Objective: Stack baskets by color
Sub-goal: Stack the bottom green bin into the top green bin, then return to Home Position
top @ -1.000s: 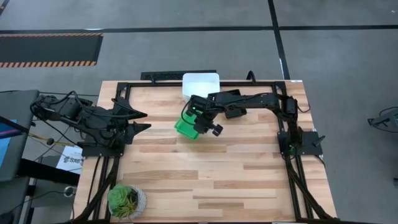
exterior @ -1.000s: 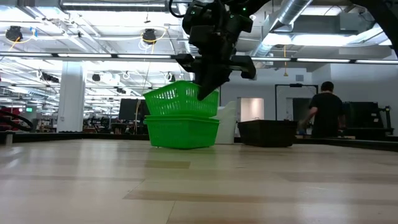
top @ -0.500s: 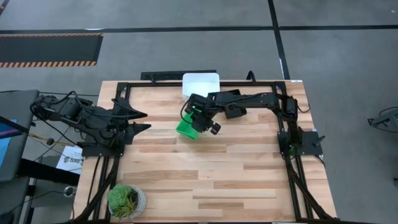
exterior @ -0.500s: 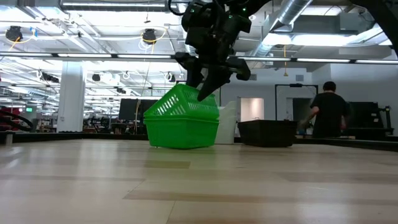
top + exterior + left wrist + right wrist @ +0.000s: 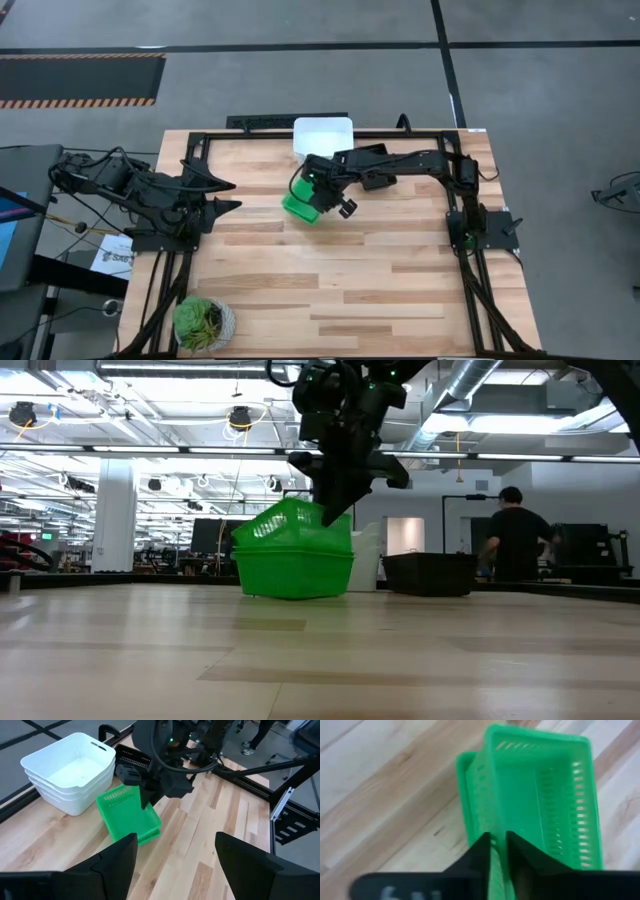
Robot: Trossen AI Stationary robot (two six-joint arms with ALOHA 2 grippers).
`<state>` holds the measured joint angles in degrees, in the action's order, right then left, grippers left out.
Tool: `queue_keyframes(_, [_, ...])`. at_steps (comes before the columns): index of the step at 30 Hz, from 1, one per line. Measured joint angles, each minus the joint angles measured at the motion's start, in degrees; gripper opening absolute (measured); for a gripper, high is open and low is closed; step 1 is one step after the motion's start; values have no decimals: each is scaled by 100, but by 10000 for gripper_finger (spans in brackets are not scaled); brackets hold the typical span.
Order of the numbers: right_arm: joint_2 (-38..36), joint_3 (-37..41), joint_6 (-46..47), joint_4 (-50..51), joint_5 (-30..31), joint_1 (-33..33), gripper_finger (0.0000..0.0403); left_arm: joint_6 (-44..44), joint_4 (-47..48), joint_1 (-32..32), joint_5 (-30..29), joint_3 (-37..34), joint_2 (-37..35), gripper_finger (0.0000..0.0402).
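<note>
Two green baskets are nested near the table's middle: a lower one (image 5: 292,572) flat on the wood and a top one (image 5: 283,523) sitting tilted in it, also seen in the high view (image 5: 296,203). My right gripper (image 5: 334,512) stands over the top basket's right end, closing on its wall. A stack of white baskets (image 5: 322,135) rests at the far edge. A black basket (image 5: 430,573) shows behind the green ones. My left gripper (image 5: 175,865) waits open at the table's left side, holding nothing. My right gripper is closing on the top green basket's wall at its rim (image 5: 498,845), at the end toward the table's right edge. One finger (image 5: 480,854) is outside the wall and the other (image 5: 521,852) inside. The fingers come steeply from above. The basket sits tilted in the lower one.
A potted green plant (image 5: 203,322) stands at the near left corner. A black frame (image 5: 470,230) runs around the table's edges. A person (image 5: 520,545) stands in the room beyond the table. Bare wood lies in front of the green baskets.
A second ago my right gripper held the top green basket level above the lower one. It opened, and the basket dropped tilted into the lower one, left end first. The fingers are now closing on the wall again, and the basket has settled deeper.
</note>
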<state>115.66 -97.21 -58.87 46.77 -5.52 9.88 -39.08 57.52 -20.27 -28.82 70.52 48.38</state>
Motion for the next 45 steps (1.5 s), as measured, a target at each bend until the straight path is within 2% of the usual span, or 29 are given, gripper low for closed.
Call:
queue_keyframes(5, [-19, 0, 162, 0, 88, -19, 20, -10, 2, 0, -2, 0, 0, 256])
queue_keyframes(7, [-24, 0, 164, 51, 95, -15, 13, -10, 4, -2, -2, 0, 0, 256])
queue_keyframes(13, [-15, 0, 243, -69, 97, -13, 50, -10, 4, 0, -4, 0, 0, 256])
queue_keyframes(24, [-11, 0, 398, -168, -41, -10, 67, 44, 7, -1, -9, 0, 0, 256])
queue_keyframes(27, [-11, 0, 399, -112, -47, -10, 95, 47, 7, 0, -11, 0, 0, 256])
queue_keyframes(34, [-11, 0, 680, -195, 2, -15, 190, 49, 11, -2, -11, 0, 0, 256])
queue_keyframes(37, [-23, 0, 977, -179, 183, -48, 211, 51, 4, 0, -66, -12, -2, 256])
queue_keyframes(39, [-116, -76, 1235, 115, 227, -96, 216, 133, 15, -1, -228, -43, -2, 256])
queue_keyframes(43, [-539, -559, 2047, 782, 225, -224, 213, 573, 179, -2, -1157, -55, -4, 256])
queue_keyframes(45, [-822, -714, 2534, 1132, 219, -264, 210, 648, 270, 0, -1398, -55, -2, 256])
